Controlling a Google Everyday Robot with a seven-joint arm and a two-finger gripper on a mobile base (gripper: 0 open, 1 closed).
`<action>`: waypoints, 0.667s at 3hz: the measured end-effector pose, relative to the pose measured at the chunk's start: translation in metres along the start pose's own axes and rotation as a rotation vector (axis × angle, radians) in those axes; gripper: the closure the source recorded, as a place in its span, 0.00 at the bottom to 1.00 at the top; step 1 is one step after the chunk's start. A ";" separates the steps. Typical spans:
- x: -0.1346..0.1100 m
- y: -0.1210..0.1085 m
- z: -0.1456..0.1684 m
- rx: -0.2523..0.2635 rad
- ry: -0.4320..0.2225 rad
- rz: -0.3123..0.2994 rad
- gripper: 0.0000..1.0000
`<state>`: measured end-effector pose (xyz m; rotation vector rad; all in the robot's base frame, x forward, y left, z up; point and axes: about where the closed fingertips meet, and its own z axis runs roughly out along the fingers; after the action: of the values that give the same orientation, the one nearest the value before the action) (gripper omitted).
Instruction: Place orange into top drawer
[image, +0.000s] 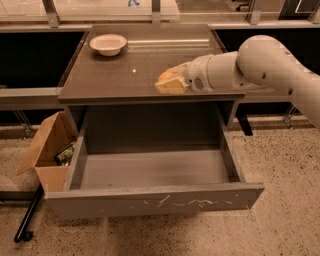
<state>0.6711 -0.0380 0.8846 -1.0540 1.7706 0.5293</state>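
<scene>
The orange (166, 76) shows as a small orange patch between the pale fingers of my gripper (170, 82). The gripper is shut on it just above the front right part of the brown countertop (115, 75). The white arm reaches in from the right. The top drawer (100, 202) is pulled fully open below the counter. Its grey front panel carries pale scratch marks and its inside holds nothing. The gripper is above and behind the drawer's cavity, over the counter's front edge.
A white bowl (108, 44) stands at the counter's back left. An open brown cardboard box (47, 145) with some items sits on the floor left of the drawer. A black pole (27, 217) lies on the speckled floor by the drawer's left corner.
</scene>
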 end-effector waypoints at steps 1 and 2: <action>0.010 0.006 0.008 -0.035 0.014 0.003 1.00; 0.042 0.032 0.014 -0.121 0.020 0.005 1.00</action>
<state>0.6452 -0.0284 0.8379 -1.1412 1.7771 0.6378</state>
